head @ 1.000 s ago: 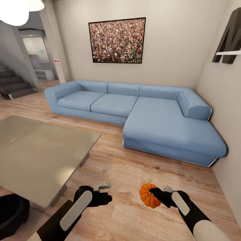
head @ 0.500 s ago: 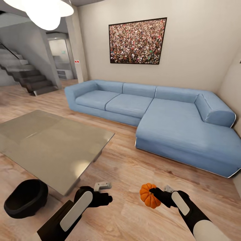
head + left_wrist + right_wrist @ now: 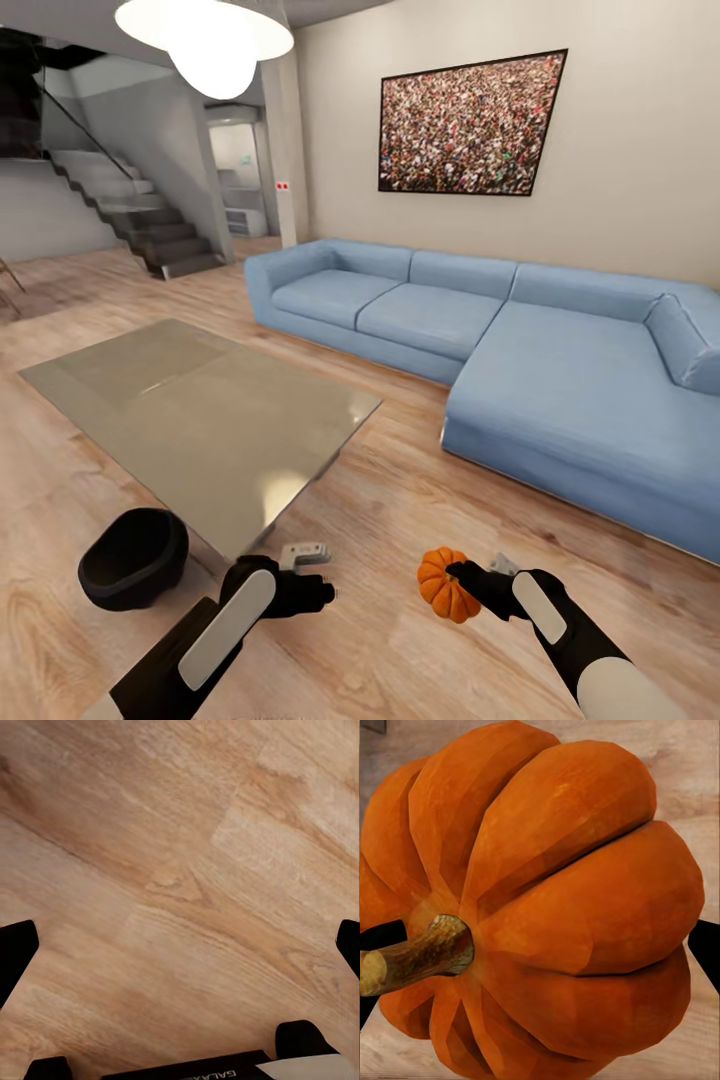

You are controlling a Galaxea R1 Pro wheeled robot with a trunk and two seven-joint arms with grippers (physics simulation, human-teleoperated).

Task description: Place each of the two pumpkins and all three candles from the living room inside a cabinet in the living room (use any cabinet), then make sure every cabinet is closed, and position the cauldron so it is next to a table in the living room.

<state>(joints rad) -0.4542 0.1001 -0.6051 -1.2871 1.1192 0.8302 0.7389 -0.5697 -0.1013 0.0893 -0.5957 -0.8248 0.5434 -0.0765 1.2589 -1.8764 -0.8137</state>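
A ribbed orange pumpkin point(image 3: 443, 586) with a short brown stem hangs over the wood floor, with my right gripper point(image 3: 458, 584) shut on it. The right wrist view shows the same pumpkin point(image 3: 555, 907) up close, a dark fingertip point(image 3: 706, 954) at its side. My left gripper point(image 3: 322, 578) is open and holds nothing. Between its spread fingers point(image 3: 16, 954) lies only bare floor. The black cauldron point(image 3: 134, 556) sits on the floor by the near corner of the glass-topped table point(image 3: 200, 420). The other pumpkin, the candles and the cabinet are out of view.
A long blue corner sofa point(image 3: 520, 350) runs along the far wall under a framed picture point(image 3: 465, 122). Stairs point(image 3: 130, 210) rise at the back left, beside a doorway. A white pendant lamp point(image 3: 210, 35) hangs overhead. Open wood floor lies between table and sofa.
The camera has swung left, so the sofa and picture slid right and the stairs and cauldron moved further into view. Both arms keep their pose, the pumpkin still held.
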